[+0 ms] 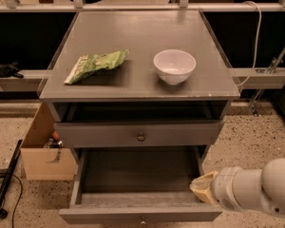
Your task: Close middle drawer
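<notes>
The middle drawer (137, 177) is pulled far out of the grey cabinet. Its inside is empty, and its small brass knob (142, 220) shows at the bottom edge of the view. The uppermost drawer (141, 137) above it stands slightly out, with a dark gap under the tabletop. The lowest drawer front is hidden under the open one. My white arm comes in from the lower right. Its yellowish gripper end (201, 187) is at the middle drawer's right side wall, near the front right corner.
A green chip bag (96, 64) and a white bowl (174, 66) lie on the cabinet top (137, 32). An open cardboard box (45, 148) stands on the floor to the left, with a black pole (7, 179) beside it. A rail and cable (256, 37) run behind.
</notes>
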Controlling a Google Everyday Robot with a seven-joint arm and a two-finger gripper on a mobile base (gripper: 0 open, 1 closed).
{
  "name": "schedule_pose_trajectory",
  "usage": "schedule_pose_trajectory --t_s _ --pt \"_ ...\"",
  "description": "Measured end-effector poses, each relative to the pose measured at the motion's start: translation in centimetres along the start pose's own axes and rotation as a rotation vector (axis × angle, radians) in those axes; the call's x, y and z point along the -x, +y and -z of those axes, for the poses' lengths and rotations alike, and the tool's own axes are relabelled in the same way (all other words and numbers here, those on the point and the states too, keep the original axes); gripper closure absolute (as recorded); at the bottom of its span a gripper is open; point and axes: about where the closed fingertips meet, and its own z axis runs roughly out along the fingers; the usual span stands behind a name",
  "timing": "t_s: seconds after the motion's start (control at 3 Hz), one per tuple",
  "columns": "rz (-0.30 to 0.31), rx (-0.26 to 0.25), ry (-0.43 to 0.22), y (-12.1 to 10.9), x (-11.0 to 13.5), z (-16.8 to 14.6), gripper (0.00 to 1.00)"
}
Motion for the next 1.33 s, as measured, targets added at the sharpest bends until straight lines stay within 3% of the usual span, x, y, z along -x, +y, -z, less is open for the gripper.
schedule_pose_trajectory --t_s 0.33,0.67,1.0,1.33 --pt "0.091 0.052 -0.028 1.9 -1.5 -2.3 1.0" --pt "0.213 0.077 -0.05 3.6 -5.2 -6.5 1.0" --pt "0.215 0.074 -0.052 3.5 -5.4 -6.9 1.0" --pt "0.225 0.086 -0.014 4.1 -5.8 -8.0 1.0"
